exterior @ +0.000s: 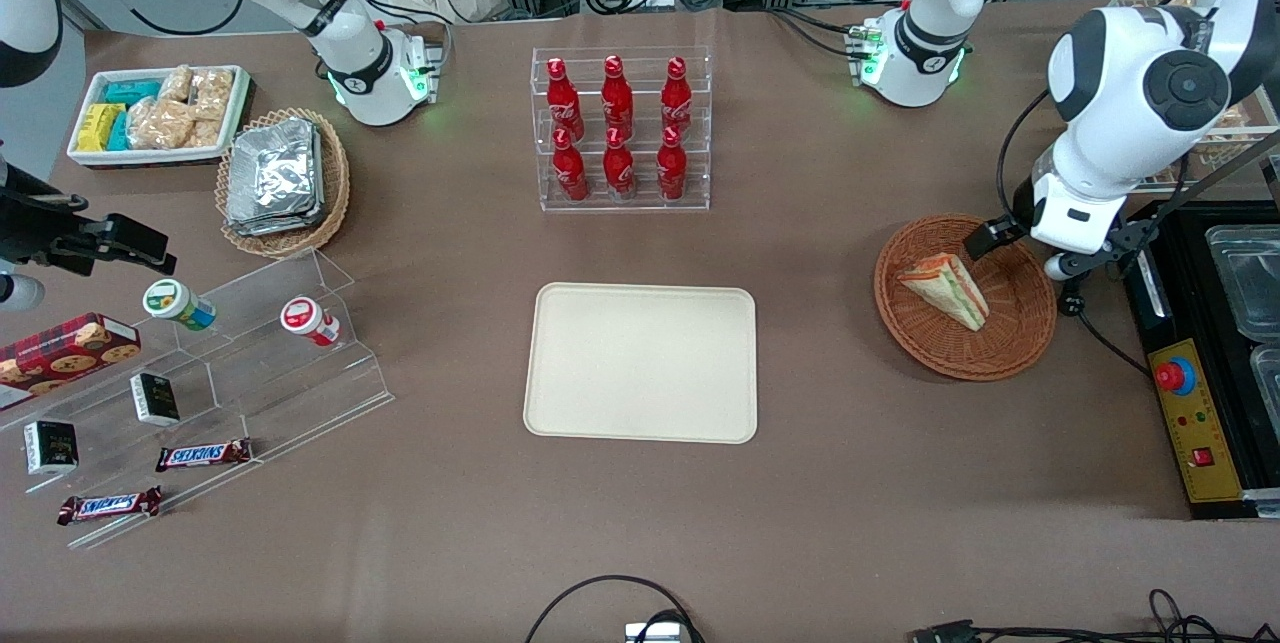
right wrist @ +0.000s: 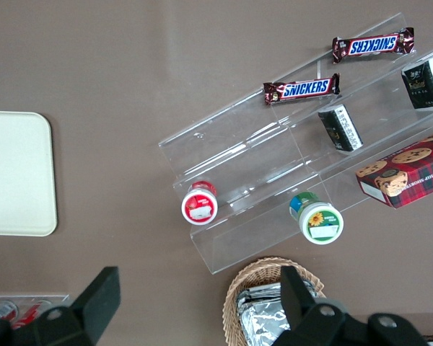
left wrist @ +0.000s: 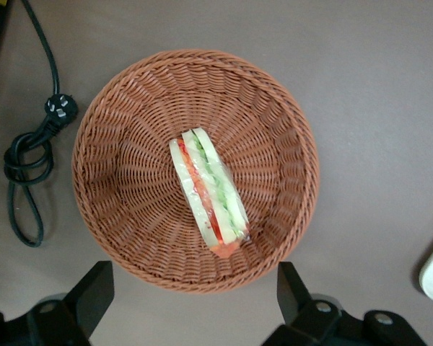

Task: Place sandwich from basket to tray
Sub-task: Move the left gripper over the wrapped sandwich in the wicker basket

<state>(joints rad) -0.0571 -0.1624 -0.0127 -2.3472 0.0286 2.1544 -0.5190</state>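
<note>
The tool (left wrist: pixel 195 306) hangs above the basket (left wrist: pixel 115 187), its two dark fingers (left wrist: pixel 94 292) spread wide with nothing between them, and the sandwich (left wrist: pixel 208 191) lies straight below, a little off the basket's middle. That's the relation that counts: the wedge is almost directly under the open jaws, so the coming move looks like a plain descent rather than a sideways reach.

The long axis matters, though. In the wrist view the wedge runs along the line from the fingers toward the basket's rim, slightly slanted, so the fingers stand to either side of its length. I'd judge they could close across the short width with only a small twist of the wrist.

In the front view, at the right of the frame, the sandwich (exterior: pixel 945 289) rests in the reddish-brown woven basket (exterior: pixel 1020 343), with the tool (exterior: pixel 990 238) over the rim farther from the camera. The bread is pale and soft-looking, with red, orange and green layers showing along the cut edge. The wicker is ribbed and shallow.

The cream tray (exterior: pixel 641 363), flat with rounded corners, sits at centre frame on the brown counter (exterior: pixel 850 523), well apart from the basket.
</note>
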